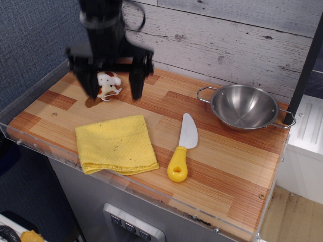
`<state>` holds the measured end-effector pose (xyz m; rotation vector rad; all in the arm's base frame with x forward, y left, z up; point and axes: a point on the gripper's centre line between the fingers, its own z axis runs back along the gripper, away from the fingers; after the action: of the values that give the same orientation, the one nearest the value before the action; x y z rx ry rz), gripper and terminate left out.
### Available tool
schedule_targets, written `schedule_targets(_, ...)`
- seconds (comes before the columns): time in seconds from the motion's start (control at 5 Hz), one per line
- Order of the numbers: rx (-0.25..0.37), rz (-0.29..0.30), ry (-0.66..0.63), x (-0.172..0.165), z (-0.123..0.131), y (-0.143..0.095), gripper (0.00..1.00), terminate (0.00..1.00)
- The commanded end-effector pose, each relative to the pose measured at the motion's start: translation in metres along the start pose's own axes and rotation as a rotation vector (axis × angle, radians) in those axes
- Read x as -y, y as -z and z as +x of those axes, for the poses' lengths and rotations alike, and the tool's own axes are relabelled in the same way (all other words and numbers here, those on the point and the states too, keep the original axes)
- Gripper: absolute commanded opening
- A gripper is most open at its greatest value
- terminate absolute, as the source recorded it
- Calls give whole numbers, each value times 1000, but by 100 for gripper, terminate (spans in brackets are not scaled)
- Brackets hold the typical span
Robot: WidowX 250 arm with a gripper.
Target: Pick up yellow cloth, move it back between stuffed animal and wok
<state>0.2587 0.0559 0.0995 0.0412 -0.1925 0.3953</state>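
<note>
The yellow cloth (116, 144) lies folded flat near the front left edge of the wooden counter. The stuffed animal (107, 83) sits behind it at the back left, partly seen between my gripper's fingers. The wok (244, 106) stands at the back right. My gripper (114, 93) is open and empty, its black fingers (137, 84) spread wide and pointing down, hanging above the counter in front of the toy and behind the cloth. It is blurred by motion.
A white plastic knife with a yellow handle (181, 149) lies between the cloth and the wok. A clear raised rim (40, 147) runs along the counter's front and left edges. A dark post (305, 70) stands at the right behind the wok.
</note>
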Motion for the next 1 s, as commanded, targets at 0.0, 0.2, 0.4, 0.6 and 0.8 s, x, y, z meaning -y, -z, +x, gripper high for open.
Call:
schedule_targets(0.0,13,45,18,-12,-5,21,100,0)
schedule_targets(0.2,-12,51,18,-11,-6,37,100,0)
schedule_targets(0.4,-36,56,27,-13,-8,50,100,0)
schedule_targets(0.6,-67,55,42,-19,-13,61,100,0)
schedule_targets(0.8,-104,53,63,-22,-25,71,100,0)
